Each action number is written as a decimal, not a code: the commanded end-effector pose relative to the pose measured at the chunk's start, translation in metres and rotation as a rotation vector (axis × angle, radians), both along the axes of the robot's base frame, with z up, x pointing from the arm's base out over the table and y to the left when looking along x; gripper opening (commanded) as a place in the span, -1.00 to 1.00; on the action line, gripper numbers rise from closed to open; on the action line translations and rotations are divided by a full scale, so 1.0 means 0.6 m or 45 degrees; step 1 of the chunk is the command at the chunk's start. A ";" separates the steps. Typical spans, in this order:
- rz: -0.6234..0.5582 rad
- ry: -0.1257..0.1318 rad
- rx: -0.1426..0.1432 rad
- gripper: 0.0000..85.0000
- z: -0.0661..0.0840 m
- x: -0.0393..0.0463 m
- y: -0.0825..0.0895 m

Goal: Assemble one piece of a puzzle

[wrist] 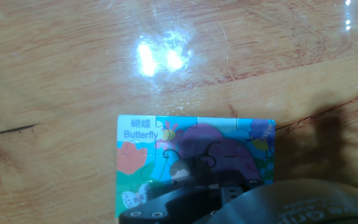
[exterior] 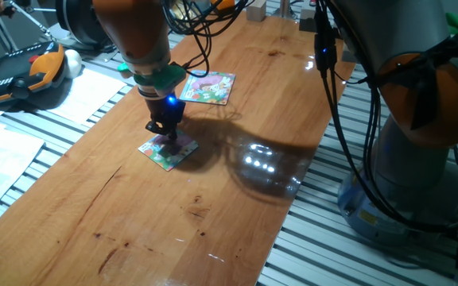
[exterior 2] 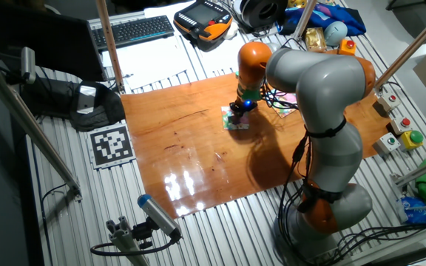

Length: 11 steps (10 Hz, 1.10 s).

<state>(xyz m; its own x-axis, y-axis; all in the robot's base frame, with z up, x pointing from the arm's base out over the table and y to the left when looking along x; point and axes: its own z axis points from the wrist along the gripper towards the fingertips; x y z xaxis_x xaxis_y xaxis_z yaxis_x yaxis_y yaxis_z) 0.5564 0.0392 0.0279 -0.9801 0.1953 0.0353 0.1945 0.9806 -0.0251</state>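
- Wood table (exterior: 213,199): puzzle (wrist: 142,158) lies flat w/ gripper (exterior: 164,132) right on top of it.
- Fingers: closed; piece not visible, maybe under tip.
- Risk: off-slot press, board could slide & piece jam.

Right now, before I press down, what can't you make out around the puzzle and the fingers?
- The piece: not seen in any view; the gripper covers that spot on the puzzle.
- Fingers, open or shut: shut; the hand view shows only a dark blurred body over the puzzle.
- Puzzle's lower part: cut off by the hand view's bottom edge and the gripper.
- The other fixed view: puzzle too small for detail.
- Second board: picture too small to read.
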 end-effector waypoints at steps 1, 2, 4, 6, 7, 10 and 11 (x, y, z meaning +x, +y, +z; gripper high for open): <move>-0.002 0.000 0.001 -1.00 0.000 0.000 0.000; -0.002 0.000 0.003 -1.00 -0.001 0.001 0.002; -0.008 -0.002 0.009 -1.00 -0.001 0.002 0.004; -0.014 -0.002 0.020 -1.00 -0.003 0.003 0.006; -0.017 -0.006 0.028 -1.00 -0.004 0.003 0.008; -0.021 -0.006 0.039 -1.00 -0.005 0.003 0.010; -0.025 -0.006 0.041 -1.00 -0.005 0.002 0.010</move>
